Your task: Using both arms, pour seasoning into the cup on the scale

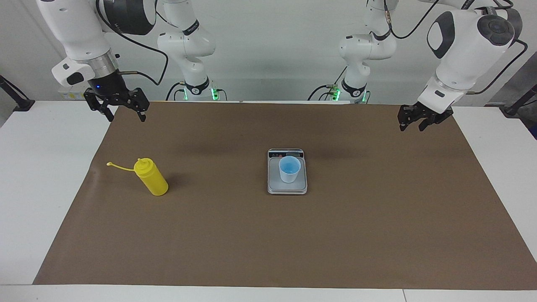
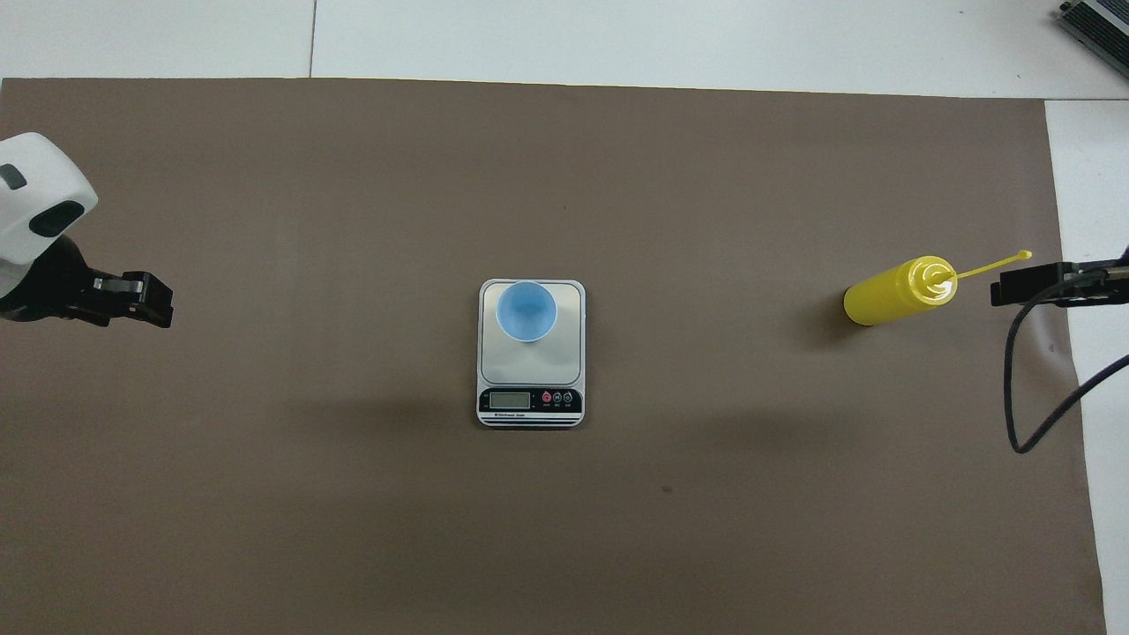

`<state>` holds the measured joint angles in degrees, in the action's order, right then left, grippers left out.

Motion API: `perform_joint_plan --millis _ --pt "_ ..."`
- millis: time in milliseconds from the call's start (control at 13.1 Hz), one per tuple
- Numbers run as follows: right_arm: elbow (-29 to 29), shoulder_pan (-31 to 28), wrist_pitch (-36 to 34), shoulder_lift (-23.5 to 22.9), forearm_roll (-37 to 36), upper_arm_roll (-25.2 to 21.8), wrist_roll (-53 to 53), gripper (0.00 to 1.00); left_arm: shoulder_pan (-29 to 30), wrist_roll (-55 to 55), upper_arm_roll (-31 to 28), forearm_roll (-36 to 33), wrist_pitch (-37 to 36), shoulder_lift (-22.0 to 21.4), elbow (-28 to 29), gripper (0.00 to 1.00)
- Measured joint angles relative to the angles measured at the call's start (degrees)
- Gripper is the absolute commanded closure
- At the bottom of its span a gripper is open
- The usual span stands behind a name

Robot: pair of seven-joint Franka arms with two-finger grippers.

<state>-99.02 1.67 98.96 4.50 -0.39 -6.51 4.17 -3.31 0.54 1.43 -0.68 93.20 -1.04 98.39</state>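
Observation:
The yellow seasoning bottle (image 1: 152, 179) (image 2: 893, 292) stands upright on the brown mat toward the right arm's end, its thin strap (image 1: 118, 167) sticking out sideways. The light blue cup (image 1: 289, 169) (image 2: 527, 310) stands on the grey scale (image 1: 287, 188) (image 2: 529, 363) at mid-table, on the part of the plate farther from the robots. My right gripper (image 1: 127, 119) hangs open and holds nothing, over the mat's edge at its own end. My left gripper (image 1: 412, 125) (image 2: 145, 304) hovers over the mat near its own end, holding nothing.
The brown mat (image 1: 268, 235) covers most of the white table (image 1: 42, 188). A black cable (image 2: 1041, 414) loops from the right wrist over the mat's edge. A grey device (image 2: 1098, 22) sits at the table's corner farthest from the robots.

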Motion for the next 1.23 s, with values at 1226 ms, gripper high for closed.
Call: perform_joint_plan --millis 1226 --pt "-23.3 -10.3 23.6 6.9 23.3 -1.1 39.3 0.00 -0.2 1.5 -1.1 4.9 5.5 -2.1 0.8 0.00"
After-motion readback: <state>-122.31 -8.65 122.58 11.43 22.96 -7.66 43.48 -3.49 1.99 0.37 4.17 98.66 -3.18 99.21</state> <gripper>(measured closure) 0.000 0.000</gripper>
